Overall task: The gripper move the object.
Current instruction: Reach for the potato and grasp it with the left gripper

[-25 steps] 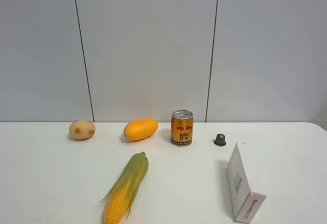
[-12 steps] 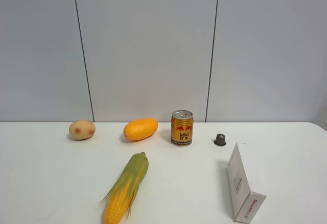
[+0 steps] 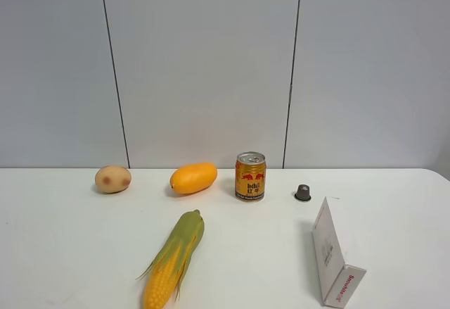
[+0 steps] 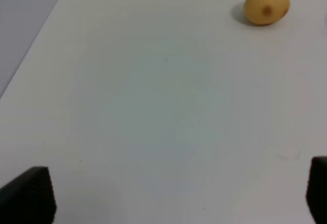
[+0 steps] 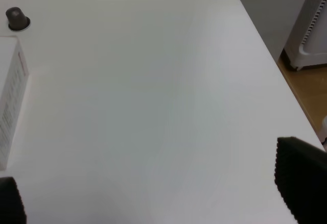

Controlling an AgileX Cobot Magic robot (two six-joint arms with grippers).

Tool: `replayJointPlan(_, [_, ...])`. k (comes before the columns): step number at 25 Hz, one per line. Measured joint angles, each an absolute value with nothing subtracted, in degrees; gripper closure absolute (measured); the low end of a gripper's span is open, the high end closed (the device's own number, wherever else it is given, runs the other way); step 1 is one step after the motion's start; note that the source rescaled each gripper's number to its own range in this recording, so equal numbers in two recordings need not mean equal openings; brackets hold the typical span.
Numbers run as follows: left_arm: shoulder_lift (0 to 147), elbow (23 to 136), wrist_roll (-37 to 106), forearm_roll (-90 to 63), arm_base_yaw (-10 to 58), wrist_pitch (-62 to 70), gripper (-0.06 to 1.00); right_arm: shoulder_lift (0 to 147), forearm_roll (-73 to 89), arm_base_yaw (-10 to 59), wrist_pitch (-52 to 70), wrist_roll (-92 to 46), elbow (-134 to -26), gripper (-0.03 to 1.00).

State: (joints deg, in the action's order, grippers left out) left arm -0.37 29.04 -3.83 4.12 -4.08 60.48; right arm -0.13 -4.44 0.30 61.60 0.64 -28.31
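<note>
The object, a tan potato-like lump [image 3: 112, 179] with reddish-brown blotches, lies on the white table [image 3: 70, 253] at the back left, near the wall. It also shows far off in the left wrist view [image 4: 266, 7]. My left gripper [image 4: 173, 196] is open and empty, well short of the object, with only its black fingertips [image 4: 28, 196] in view. My right gripper [image 5: 153, 191] is open and empty over the table's right side, with both black fingertips [image 5: 301, 175] showing. Neither arm shows in the exterior high view.
An orange mango [image 3: 193, 178], a gold drink can [image 3: 250, 176] and a small dark capsule [image 3: 303, 193] stand in a row at the back. A corn cob [image 3: 172, 258] lies at front centre. A white box [image 3: 334, 256] stands front right. The table's right edge [image 5: 265, 48] is close.
</note>
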Motion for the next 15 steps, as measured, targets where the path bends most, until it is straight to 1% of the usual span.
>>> replayJointPlan(6, [-0.4, 29.0, -2.2, 2.0, -4.1, 60.5, -0.06, -0.1, -4.4, 0.3, 61.6, 0.6, -28.3, -0.03])
replayJointPlan(10, [1.0, 30.9, -2.0, -3.0, -4.1, 58.9, -0.06, -0.1, -4.4, 0.3, 61.6, 0.6, -28.3, -0.03])
replayJointPlan(15, [11.9, 37.5, 2.8, -9.0, -4.1, 53.6, -0.06, -0.1, -4.4, 0.3, 61.6, 0.6, -28.3, -0.03])
